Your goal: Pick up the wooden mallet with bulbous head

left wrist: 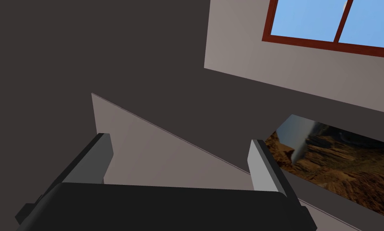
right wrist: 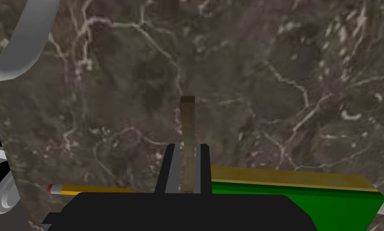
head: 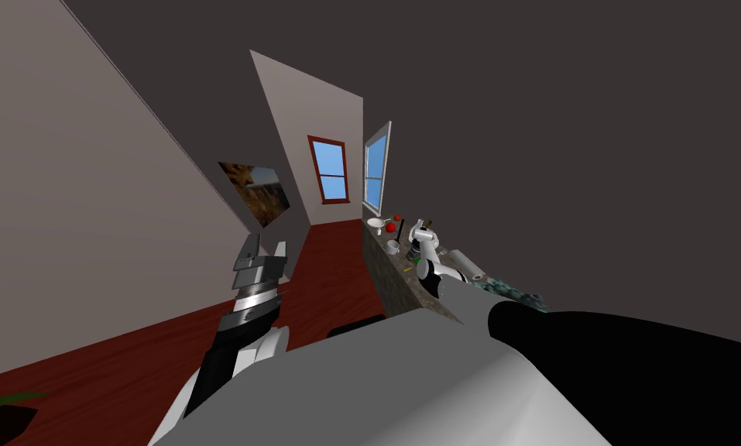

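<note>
In the right wrist view a thin brown wooden handle (right wrist: 187,120) of the mallet stands between my right gripper's fingers. The right gripper (right wrist: 187,154) is shut on it, the fingers pressing both sides. The handle's end sticks out past the fingertips over the dark marbled counter (right wrist: 267,80). The gripper's dark body hides the mallet's head. In the head view the right gripper (head: 420,232) hangs over the counter (head: 392,290) by the window. My left gripper (head: 266,252) is raised over the red floor, away from the counter, and its fingers (left wrist: 261,168) stand open with nothing between them.
Next to the right gripper lie a pencil (right wrist: 90,189) and a green block with a yellow top (right wrist: 303,186). A grey curved rim (right wrist: 22,48) lies farther out. The counter also holds a white bowl (head: 375,223), a red ball (head: 389,228), a white cup (head: 392,247) and a white roll (head: 466,265).
</note>
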`<state>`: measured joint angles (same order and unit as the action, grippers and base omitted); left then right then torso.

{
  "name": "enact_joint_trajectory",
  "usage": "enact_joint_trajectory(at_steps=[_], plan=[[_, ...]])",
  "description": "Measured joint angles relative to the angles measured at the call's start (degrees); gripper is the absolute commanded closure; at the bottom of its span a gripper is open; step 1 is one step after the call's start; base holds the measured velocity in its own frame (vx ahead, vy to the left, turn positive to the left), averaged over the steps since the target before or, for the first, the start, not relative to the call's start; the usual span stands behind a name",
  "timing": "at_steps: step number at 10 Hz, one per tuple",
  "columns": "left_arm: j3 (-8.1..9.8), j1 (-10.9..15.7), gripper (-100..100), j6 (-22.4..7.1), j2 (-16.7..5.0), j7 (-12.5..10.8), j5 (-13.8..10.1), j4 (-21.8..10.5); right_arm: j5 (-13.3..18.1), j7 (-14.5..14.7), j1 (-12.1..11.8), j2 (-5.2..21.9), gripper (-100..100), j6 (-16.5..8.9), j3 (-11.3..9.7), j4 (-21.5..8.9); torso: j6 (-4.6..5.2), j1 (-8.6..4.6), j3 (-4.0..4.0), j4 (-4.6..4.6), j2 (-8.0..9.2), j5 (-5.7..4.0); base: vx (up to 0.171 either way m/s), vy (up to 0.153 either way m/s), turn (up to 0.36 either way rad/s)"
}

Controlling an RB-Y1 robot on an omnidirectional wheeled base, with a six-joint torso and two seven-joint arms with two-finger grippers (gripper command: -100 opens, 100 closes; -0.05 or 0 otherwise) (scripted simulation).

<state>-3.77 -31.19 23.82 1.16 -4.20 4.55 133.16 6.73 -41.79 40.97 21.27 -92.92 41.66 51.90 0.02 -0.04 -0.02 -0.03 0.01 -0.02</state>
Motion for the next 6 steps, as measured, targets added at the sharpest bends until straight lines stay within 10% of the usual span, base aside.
enact_joint_trajectory(at_steps=[1,2,3,5,6], plan=[[0.00,0.00,0,0.00,0.00,0.00,0.00,0.00,0.00,-0.01,0.00,0.00,100,0.00,0.00,0.00,0.00,-0.01,0.00,0.00,0.00,0.00,0.000,0.000,0.000],[0.00,0.00,0,0.00,0.00,0.00,0.00,0.00,-0.01,-0.01,0.00,-0.01,0,-0.01,0.01,-0.01,0.00,-0.01,0.00,0.00,-0.01,0.00,0.000,0.000,0.000],[0.00,0.00,0,0.00,0.00,0.00,0.00,0.00,-0.01,-0.01,0.00,-0.01,100,-0.01,0.01,-0.01,0.00,-0.01,0.00,0.00,-0.01,0.01,-0.022,-0.012,0.017],[0.00,0.00,0,0.00,0.00,0.00,0.00,0.00,0.46,-0.12,0.86,0.03,100,-1.93,-0.02,1.32,0.00,-0.05,0.08,0.05,0.13,0.03,-0.026,-0.017,0.012],[0.00,0.00,0,0.00,0.00,0.00,0.00,0.00,0.49,-0.17,0.97,0.07,0,-2.04,-0.03,1.29,0.01,-0.03,0.06,0.03,0.09,0.01,0.000,0.000,0.000]])
